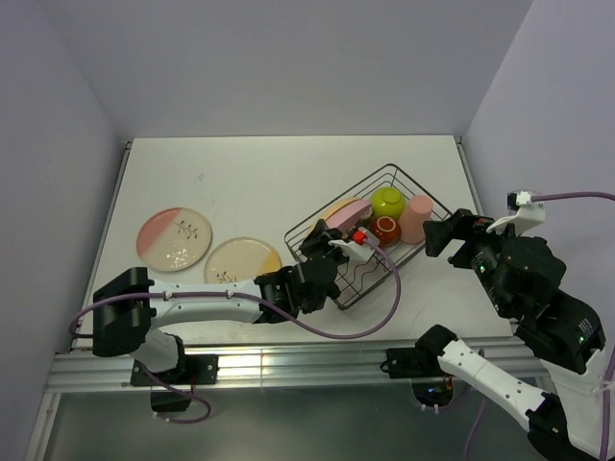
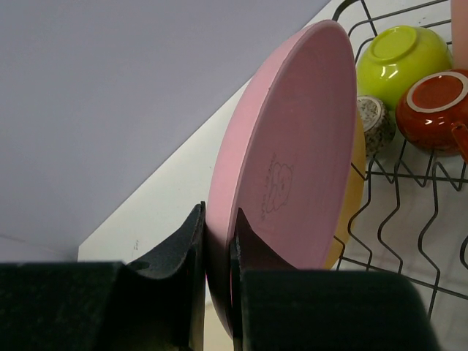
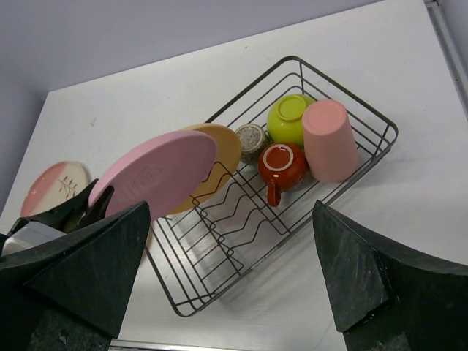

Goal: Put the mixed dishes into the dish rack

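Sitting on the big white table (image 1: pixel 269 173), the black wire dish rack with wavy wires on its floor (image 3: pixel 234 241) is lying at a slant, nearer the right side. The left claw (image 2: pixel 217 219) is squeezing the rim of the round pink plate (image 3: pixel 157 179) between its two dark fingers. It is holding the plate up on its edge, leaning, at the left end of the rack. The round orange plate (image 3: pixel 223 150) is standing just behind the pink one, inside the rack. It is too hard to tell if the two plates are touching.

Two more plates are lying flat on the table, outside the rack on its left. One is the pink and cream plate with a twig picture (image 1: pixel 173 238). The other is the cream and yellow plate (image 1: pixel 242 259), just beside it.

At the far end of the rack, the lime-green bowl (image 1: pixel 388 202), the tall salmon cup (image 1: pixel 416 218) and the dark red-brown mug (image 1: pixel 384 230) are crowding close together. The small grey cup (image 3: pixel 252 139) is sitting between the orange plate and the bowl.

The right claw (image 3: pixel 228 212) is hanging above the rack with its fingers spread wide, gripping nothing.
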